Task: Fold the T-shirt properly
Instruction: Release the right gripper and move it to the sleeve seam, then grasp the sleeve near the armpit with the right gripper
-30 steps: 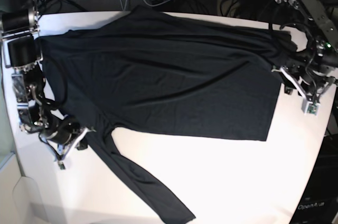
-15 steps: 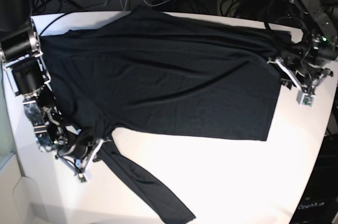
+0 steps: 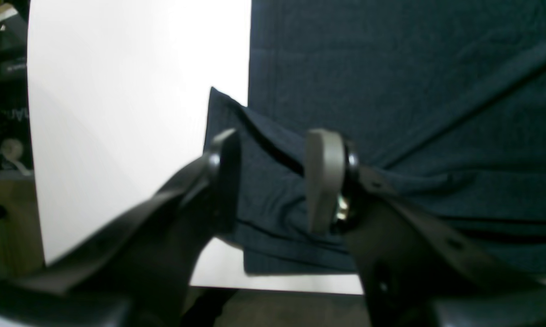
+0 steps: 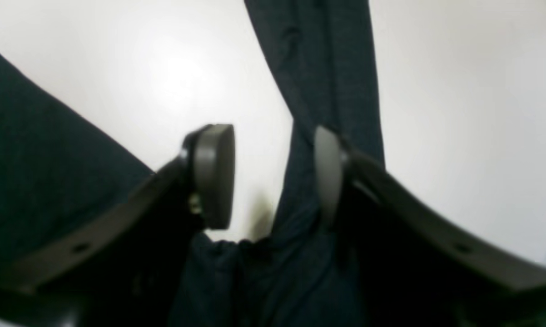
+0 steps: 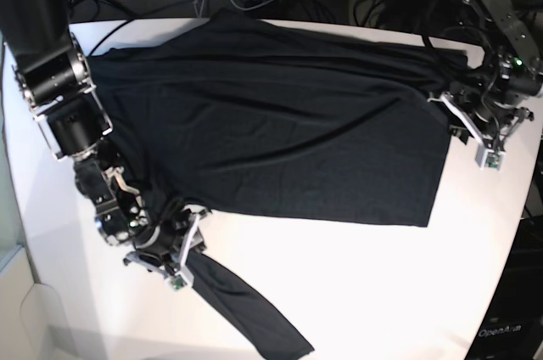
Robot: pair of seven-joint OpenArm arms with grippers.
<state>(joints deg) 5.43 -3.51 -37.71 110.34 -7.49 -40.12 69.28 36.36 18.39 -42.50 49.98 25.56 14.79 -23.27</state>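
Your T-shirt (image 5: 271,122) lies spread flat across the white worktop (image 5: 382,292), body wide open and its long sleeve (image 5: 246,309) trailing toward the near edge; the far sleeve is already folded over the body. What has changed is on your right side: over the last second the right end effector (image 5: 182,262) has travelled from the worktop's edge in to the sleeve root by the armpit, and its jaws, pressed together a moment ago, now stand apart, straddling the sleeve cloth in the wrist view (image 4: 273,177) with one pad against the fabric and nothing clamped. That reads as lining up for a grasp on the sleeve, likely to carry it over the body. Your left end effector (image 3: 273,181) has barely shifted: it hovers at the hem corner, jaws apart above the hem, not yet pinching it.
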